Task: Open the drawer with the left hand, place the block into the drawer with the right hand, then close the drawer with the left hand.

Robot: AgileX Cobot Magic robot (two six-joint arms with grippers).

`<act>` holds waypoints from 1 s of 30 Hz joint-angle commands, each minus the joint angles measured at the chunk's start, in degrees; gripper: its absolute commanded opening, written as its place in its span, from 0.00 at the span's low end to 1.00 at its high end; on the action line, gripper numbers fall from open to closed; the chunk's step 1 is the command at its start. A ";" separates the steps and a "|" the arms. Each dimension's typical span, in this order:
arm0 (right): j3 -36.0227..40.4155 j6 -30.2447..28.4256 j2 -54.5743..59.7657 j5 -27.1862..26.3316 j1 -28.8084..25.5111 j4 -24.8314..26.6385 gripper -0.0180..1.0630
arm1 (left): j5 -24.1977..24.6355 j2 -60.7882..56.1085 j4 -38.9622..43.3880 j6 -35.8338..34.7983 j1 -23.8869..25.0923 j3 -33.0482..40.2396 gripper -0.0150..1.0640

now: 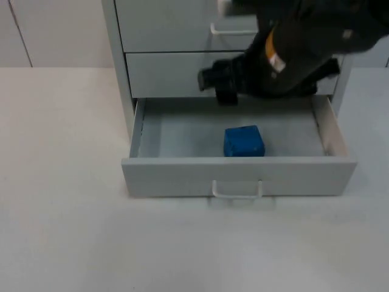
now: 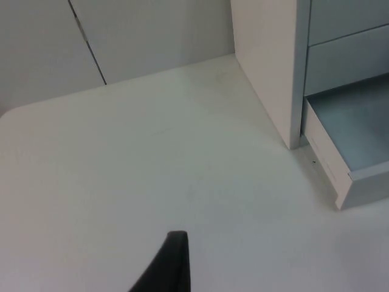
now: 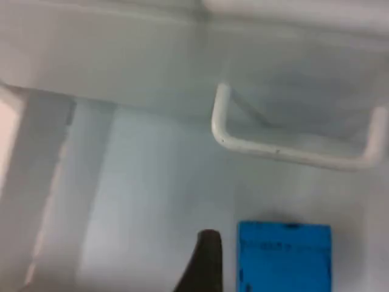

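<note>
The bottom drawer (image 1: 182, 173) of a grey cabinet (image 1: 170, 30) is pulled out towards the table's front. A blue block (image 1: 244, 141) lies on the drawer floor near the front wall, touching nothing else. My right gripper (image 1: 217, 87) hovers open over the back of the drawer, above and behind the block, holding nothing. In the right wrist view the block (image 3: 284, 255) lies just beside one black fingertip (image 3: 205, 261). My left gripper (image 2: 170, 267) waits over the bare table to the left of the cabinet (image 2: 267, 73), well away from the drawer (image 2: 358, 176).
The open drawer's white handle (image 1: 237, 191) juts out at the front. Two shut drawers sit above it; one of their handles (image 3: 285, 152) hangs close over the right gripper. White table surrounds the cabinet on the left and in front.
</note>
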 commanded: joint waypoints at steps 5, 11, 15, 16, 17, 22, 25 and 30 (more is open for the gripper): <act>2.88 -16.88 -11.03 7.70 0.20 13.79 0.70 | -0.77 -0.32 -0.67 0.02 -0.39 0.15 0.99; 14.66 -17.68 -21.05 7.71 0.20 13.41 0.70 | -0.77 -0.32 -0.67 0.02 -0.39 0.15 0.99; 21.10 -17.84 -25.78 7.81 0.20 13.41 0.70 | -0.77 -0.32 -0.67 0.02 -0.39 0.15 0.99; 22.35 -17.84 -26.71 7.81 0.20 13.41 0.70 | -0.77 -0.32 -0.67 0.02 -0.39 0.15 0.99; 23.35 -17.84 -27.55 7.81 0.20 13.79 0.70 | -0.77 -0.32 -0.67 0.02 -0.39 0.15 0.99; 25.19 -19.36 -28.48 8.03 0.09 13.91 0.70 | -0.77 -0.32 -0.67 0.02 -0.39 0.15 0.99; 25.19 -22.30 -28.48 8.03 -1.83 16.52 0.70 | -0.77 -0.32 -0.67 0.02 -0.39 0.15 0.99; 25.27 -31.73 -28.48 8.03 -10.49 23.47 0.70 | -0.84 -0.32 -0.44 0.02 -0.39 0.15 0.99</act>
